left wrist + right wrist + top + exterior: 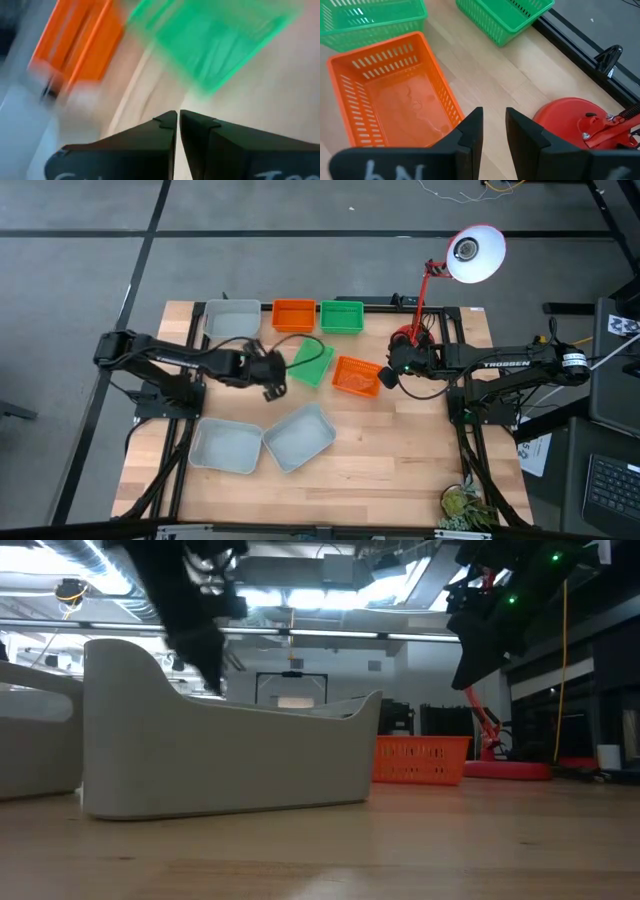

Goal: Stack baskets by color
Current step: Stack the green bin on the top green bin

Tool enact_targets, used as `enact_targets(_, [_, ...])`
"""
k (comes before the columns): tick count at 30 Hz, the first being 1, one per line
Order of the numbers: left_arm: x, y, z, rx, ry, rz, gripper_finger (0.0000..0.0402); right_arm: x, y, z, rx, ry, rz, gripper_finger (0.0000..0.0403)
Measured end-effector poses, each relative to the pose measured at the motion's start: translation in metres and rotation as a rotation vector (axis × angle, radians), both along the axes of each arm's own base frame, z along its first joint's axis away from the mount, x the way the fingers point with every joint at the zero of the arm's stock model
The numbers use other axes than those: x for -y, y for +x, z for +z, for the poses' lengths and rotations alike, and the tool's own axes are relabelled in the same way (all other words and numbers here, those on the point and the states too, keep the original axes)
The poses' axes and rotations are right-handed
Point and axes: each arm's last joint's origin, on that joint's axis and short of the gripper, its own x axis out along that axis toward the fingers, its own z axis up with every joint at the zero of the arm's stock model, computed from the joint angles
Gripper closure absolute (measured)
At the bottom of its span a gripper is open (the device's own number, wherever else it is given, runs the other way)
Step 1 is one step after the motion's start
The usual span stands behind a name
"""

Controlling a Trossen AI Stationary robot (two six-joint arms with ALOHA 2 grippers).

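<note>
Along the far edge stand a grey basket (232, 318), an orange basket (293, 315) and a green basket (341, 316). A second green basket (312, 363) lies askew mid-table, with a second orange basket (356, 376) (390, 100) to its right. Two more grey baskets (228, 445) (298, 437) sit toward the near edge. My left gripper (272, 377) (177, 122) hovers shut and holds nothing, just left of the askew green basket (215, 40). My right gripper (385, 377) (494, 125) stands open and raised at the right end of the second orange basket, nothing between its fingers.
A red desk lamp (432, 285) stands at the far right, its round base (570, 120) just beside my right gripper. A small plant (465, 505) sits at the near right corner. A black frame rail (580, 45) runs along the far edge.
</note>
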Motion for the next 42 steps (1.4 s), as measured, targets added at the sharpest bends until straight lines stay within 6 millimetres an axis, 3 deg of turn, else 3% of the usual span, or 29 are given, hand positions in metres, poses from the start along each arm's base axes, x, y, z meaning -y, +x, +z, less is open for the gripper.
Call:
enact_targets(4, [-0.015, -0.014, -0.013, -0.093, -0.027, 0.145, 0.0399, 0.000, 0.000, 0.000, 0.006, -0.001, 0.000, 0.0319])
enact_targets(9, [-0.042, 0.001, -0.031, -0.076, 0.029, 0.178, 0.0401, 0.000, 0.001, 0.001, 0.017, -0.001, -0.002, 0.0319])
enact_targets(17, [-0.083, 0.028, -0.058, -0.039, 0.004, 0.048, 0.0401, -0.001, 0.002, 0.001, 0.023, 0.005, 0.006, 0.0319])
enact_targets(22, [-0.085, 0.041, -0.067, 0.030, -0.155, -0.108, 0.0400, -0.001, 0.002, 0.001, 0.027, 0.018, 0.017, 0.0319])
enact_targets(26, [-0.072, 0.058, -0.062, 0.146, -0.202, -0.259, 0.0401, -0.001, 0.003, 0.001, 0.036, 0.017, 0.019, 0.0319])
enact_targets(32, [-0.053, 0.066, -0.045, 0.150, -0.165, -0.331, 0.0401, 0.000, 0.013, 0.009, 0.124, -0.039, 0.086, 0.0319])
enact_targets(36, [-0.051, 0.055, -0.026, 0.060, -0.128, -0.279, 0.0396, -0.002, 0.026, 0.019, 0.231, -0.030, 0.283, 0.0319])
enact_targets(42, [-0.054, 0.020, 0.002, -0.043, -0.073, -0.154, 0.0389, 0.002, 0.040, 0.026, 0.344, -0.005, 0.482, 0.0319])
